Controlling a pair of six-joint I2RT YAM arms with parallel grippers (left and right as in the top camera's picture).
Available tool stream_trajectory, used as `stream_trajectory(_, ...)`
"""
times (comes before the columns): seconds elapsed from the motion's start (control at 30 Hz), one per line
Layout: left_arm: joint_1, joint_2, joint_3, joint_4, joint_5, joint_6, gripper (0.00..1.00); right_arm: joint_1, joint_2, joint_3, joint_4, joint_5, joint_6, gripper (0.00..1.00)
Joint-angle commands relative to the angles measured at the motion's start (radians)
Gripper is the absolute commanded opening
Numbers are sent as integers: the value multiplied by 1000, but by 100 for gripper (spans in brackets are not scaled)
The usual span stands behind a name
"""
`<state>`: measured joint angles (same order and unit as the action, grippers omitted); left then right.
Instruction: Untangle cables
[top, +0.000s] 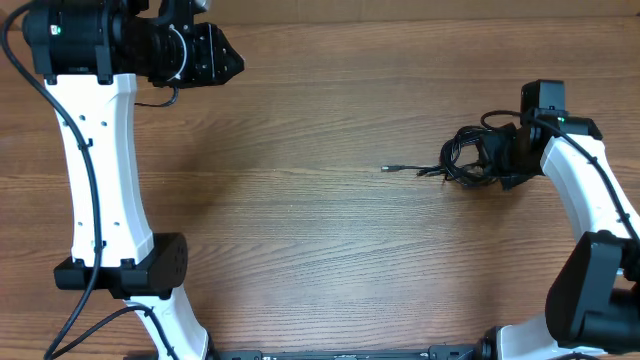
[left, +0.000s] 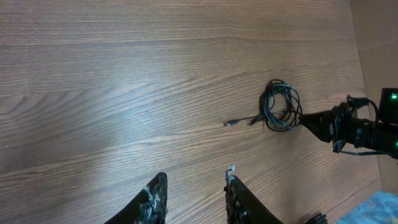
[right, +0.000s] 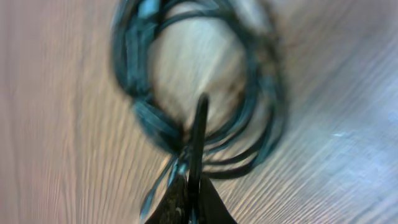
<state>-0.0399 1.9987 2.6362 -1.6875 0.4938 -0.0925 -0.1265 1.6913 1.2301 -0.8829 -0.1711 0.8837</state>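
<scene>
The cables lie as a small coil of thin black cord at the right of the wooden table, with one strand ending in a small plug trailing left. My right gripper is at the coil's right edge. In the right wrist view its fingers are pressed together over a single end of the cables, which looks pinched between them. The left wrist view shows the cables and the right gripper from afar. My left gripper is open and empty, high at the far left.
Bare wood-grain table spreads between the two arms. The white left arm stands along the left side, and the right arm's base is at the lower right corner.
</scene>
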Motion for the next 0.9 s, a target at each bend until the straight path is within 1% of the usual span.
stream_trajectory(0.0,-10,-26,4,-2,-5,34,31,29,-111,85,15,-105,-201,4)
stream_trajectory(0.07,-10,-26,4,-2,-8,34,31,47,-172,123,15,-130,-269,4)
stream_trajectory(0.1,-10,-26,4,-2,-11,34,34,55,-199,138,15,-139,-297,4)
stream_trajectory(0.13,-10,-26,4,-2,-14,34,39,69,-237,159,15,-150,-333,4)
stream_trajectory(0.17,-10,-26,4,-2,-16,34,47,83,-271,177,14,-149,-357,4)
stream_trajectory(0.2,-9,-26,4,-2,-20,34,64,98,-307,193,15,-149,-377,4)
stream_trajectory(0.23,-9,-26,4,-2,-26,34,86,114,-342,210,15,-150,-394,4)
stream_trajectory(0.27,-9,-26,4,-2,-26,34,90,134,-377,226,15,-151,-412,4)
stream_trajectory(0.4,-12,-26,4,-2,-24,34,87,232,-507,260,47,-157,-500,4)
stream_trajectory(0.47,-17,-26,4,-2,-24,44,90,281,-555,260,64,-162,-527,4)
stream_trajectory(0.57,-23,-26,4,-2,-22,72,94,347,-600,260,66,-168,-603,4)
stream_trajectory(0.7,-27,-26,4,-2,-8,86,95,414,-614,260,60,-175,-640,4)
stream_trajectory(0.73,-27,-26,4,-2,23,120,95,426,-613,260,60,-174,-658,4)
stream_trajectory(0.87,-44,-24,3,-2,240,314,95,439,-593,260,60,-167,-686,4)
